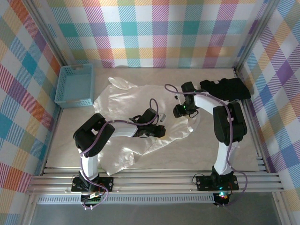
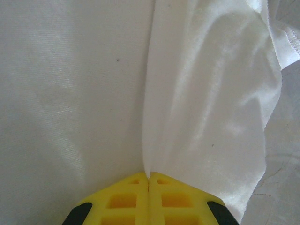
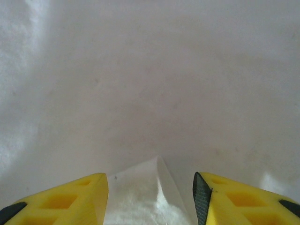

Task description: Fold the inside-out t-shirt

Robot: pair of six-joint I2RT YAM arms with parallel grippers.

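The left gripper has its yellow fingers pressed together, pinching a raised fold of the inside-out t-shirt between the tips. From this pinch a sharp crease runs straight away from the gripper across the cloth. A stitched edge shows at the far right of the left wrist view.

The right gripper has its fingers spread. A small peak of white fabric stands between them, clear of both pads.

The t-shirt is plain white, soft and slightly shiny, with broad wrinkles and rumpled edges. It lies on the middle of the worktop, partly under both grippers. Its outline is irregular. The longest run goes diagonally from the far-left end, beside the blue basket, toward the near-right end below the right gripper; a second lobe reaches toward the left arm's base. Neck and hem ends cannot be told apart.

A black garment lies at the far right, apart from the t-shirt.
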